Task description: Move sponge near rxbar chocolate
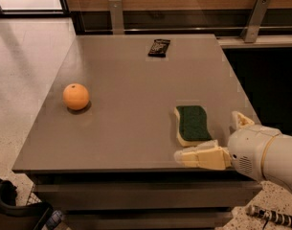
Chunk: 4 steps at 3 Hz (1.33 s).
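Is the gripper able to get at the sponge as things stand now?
Probably yes. The gripper is open right beside the sponge at the table's front right, with nothing between them; the orange sits far left.

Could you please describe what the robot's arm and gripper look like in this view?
The gripper, at the table's near right edge beside the sponge, has blocky cream-yellow fingers. Behind it is a smooth, rounded white arm segment with a small dotted patch. No cables show.
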Available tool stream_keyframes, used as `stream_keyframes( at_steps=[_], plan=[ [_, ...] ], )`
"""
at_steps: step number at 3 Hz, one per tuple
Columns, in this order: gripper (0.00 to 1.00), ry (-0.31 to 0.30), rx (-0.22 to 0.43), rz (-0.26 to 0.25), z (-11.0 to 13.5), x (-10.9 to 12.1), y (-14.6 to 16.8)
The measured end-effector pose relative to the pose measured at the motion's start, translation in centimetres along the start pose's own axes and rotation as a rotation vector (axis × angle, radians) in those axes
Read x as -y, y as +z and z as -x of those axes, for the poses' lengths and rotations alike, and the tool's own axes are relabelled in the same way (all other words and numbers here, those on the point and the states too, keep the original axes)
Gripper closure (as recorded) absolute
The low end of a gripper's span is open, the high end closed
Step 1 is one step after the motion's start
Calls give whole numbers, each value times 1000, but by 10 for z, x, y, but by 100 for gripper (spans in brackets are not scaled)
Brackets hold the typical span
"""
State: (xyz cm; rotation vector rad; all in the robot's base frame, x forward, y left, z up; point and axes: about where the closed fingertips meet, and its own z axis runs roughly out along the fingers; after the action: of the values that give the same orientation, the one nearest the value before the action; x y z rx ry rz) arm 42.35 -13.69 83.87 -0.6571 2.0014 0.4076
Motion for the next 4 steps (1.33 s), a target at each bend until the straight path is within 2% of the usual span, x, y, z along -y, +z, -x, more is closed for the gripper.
stream_keyframes(
  at_steps=[1,3,4],
  plan=[
    [0,-2,22,11,6,-1,10],
    [0,23,32,43,-9,-1,42],
    [18,20,32,44,-8,-2,42]
  ],
)
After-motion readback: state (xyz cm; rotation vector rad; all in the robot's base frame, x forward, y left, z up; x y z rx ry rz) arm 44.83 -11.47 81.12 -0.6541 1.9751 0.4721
